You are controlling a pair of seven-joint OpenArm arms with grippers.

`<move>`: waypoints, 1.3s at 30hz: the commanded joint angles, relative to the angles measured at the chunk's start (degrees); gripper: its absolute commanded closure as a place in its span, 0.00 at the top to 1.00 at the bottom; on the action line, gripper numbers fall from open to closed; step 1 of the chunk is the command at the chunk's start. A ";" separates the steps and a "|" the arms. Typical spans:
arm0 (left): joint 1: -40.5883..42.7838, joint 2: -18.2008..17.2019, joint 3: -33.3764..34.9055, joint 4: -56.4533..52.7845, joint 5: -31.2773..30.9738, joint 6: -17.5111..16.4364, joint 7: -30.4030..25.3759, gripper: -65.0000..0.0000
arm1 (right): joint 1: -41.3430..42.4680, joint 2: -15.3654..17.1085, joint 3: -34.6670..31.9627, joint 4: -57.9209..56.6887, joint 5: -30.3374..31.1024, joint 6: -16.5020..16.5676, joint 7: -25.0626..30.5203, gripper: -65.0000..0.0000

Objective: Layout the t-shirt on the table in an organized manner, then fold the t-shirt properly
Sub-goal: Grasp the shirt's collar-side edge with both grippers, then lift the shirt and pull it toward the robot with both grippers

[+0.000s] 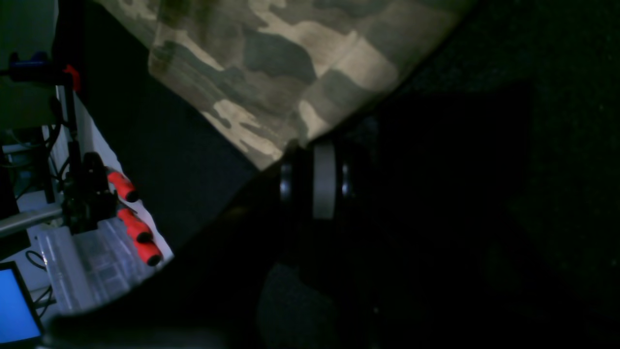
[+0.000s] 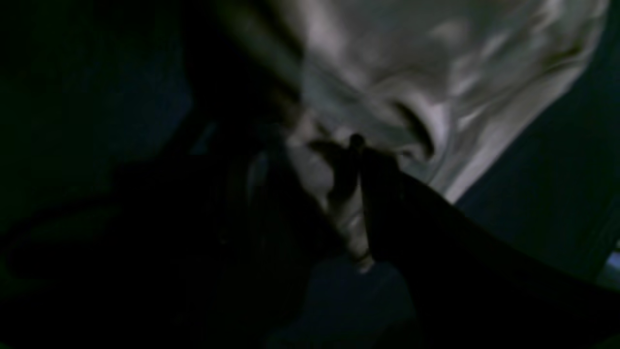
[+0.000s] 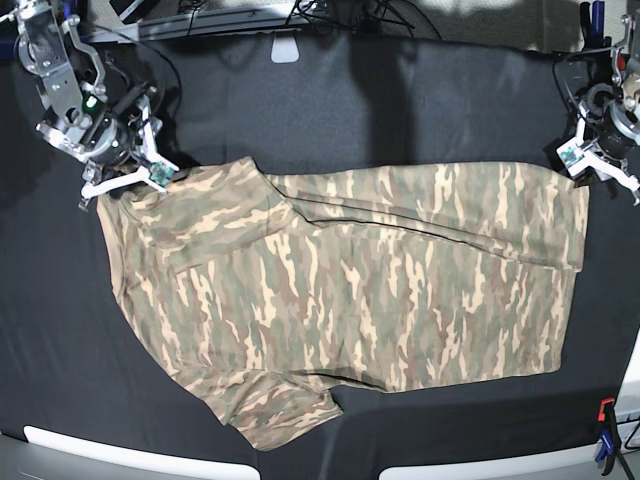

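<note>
The camouflage t-shirt (image 3: 350, 290) lies spread sideways on the black table (image 3: 400, 90), collar end to the left and hem to the right. One sleeve points to the front edge. My right gripper (image 3: 130, 185) is at the shirt's far left corner. In the right wrist view it (image 2: 356, 145) is part open, with pale fabric (image 2: 436, 63) between the fingers. My left gripper (image 3: 585, 165) is at the far right hem corner. In the left wrist view it (image 1: 310, 145) looks shut on the tip of the shirt's corner (image 1: 290, 63).
Red-handled clamps (image 1: 131, 213) and a clear plastic box (image 1: 82, 261) sit beyond the table's edge beside my left gripper. A blue screen (image 1: 17, 305) is there too. A red and blue clamp (image 3: 605, 440) is at the front right corner. Cables run along the far edge.
</note>
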 commanded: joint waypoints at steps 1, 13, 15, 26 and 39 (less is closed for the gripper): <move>-0.15 -0.98 -0.22 0.37 0.07 0.00 0.33 0.00 | 0.44 0.94 0.57 0.02 -1.51 -0.24 0.85 0.46; -0.31 -1.01 -0.22 0.37 -1.92 0.15 -0.74 0.00 | 2.40 0.81 0.57 -2.67 -2.56 -2.93 2.60 0.18; -0.28 -1.01 -0.24 0.37 -3.23 0.22 -0.72 0.00 | 2.51 0.79 0.57 -2.62 -2.54 -2.95 2.60 0.00; 6.84 -3.21 -0.39 4.87 -13.94 6.49 -0.26 0.00 | -7.41 5.84 1.16 5.66 -2.75 -8.44 -1.29 0.00; 20.65 -5.29 -0.44 11.17 -16.92 10.23 4.39 0.00 | -32.48 7.63 19.74 13.44 1.64 -8.55 -2.54 0.00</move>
